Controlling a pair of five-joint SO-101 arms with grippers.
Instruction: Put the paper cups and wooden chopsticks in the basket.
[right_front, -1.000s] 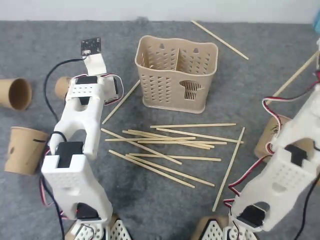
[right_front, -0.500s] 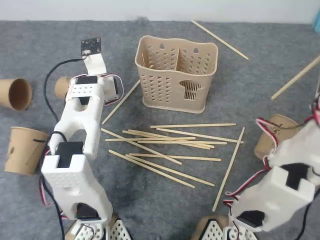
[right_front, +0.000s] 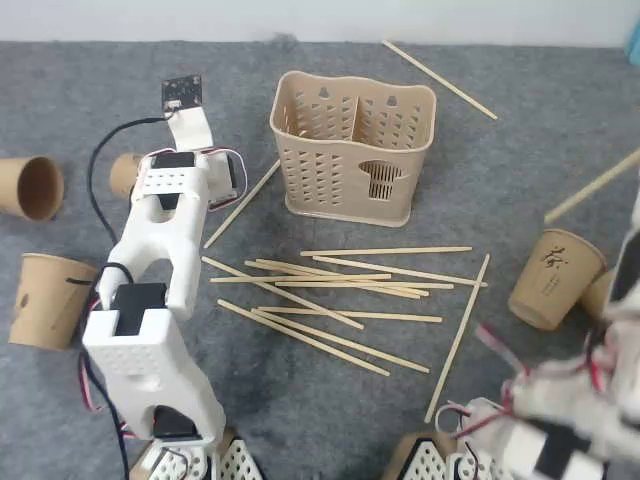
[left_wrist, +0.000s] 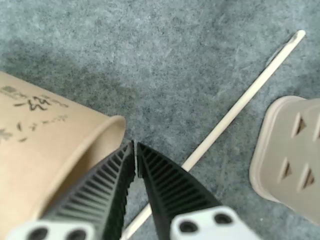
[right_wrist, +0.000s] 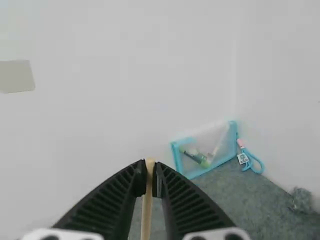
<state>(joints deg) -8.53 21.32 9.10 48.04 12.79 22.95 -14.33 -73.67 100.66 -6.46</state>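
Note:
The tan basket (right_front: 350, 150) stands upright at the back middle of the grey mat. Several wooden chopsticks (right_front: 340, 290) lie scattered in front of it. My left gripper (left_wrist: 135, 146) is shut with nothing in it, its tips just beside the rim of a paper cup (left_wrist: 45, 145) lying on its side, near a chopstick (left_wrist: 240, 105) and a basket corner (left_wrist: 290, 150). My right gripper (right_wrist: 150, 167) is shut on a chopstick (right_wrist: 147, 210) and points up at the wall; that chopstick (right_front: 595, 185) shows at the right edge. A cup (right_front: 555, 278) lies on its side at the right.
Two more cups (right_front: 30, 187) (right_front: 45, 300) lie at the left edge, and one (right_front: 125, 172) beside the left arm (right_front: 165, 230). Single chopsticks lie behind the basket (right_front: 440, 80) and left of it (right_front: 243, 203). A blue pouch (right_wrist: 207, 150) leans against the wall.
The right arm has swung back toward the front right corner with its chopstick, uncovering the cup on the right. The left arm has kept still.

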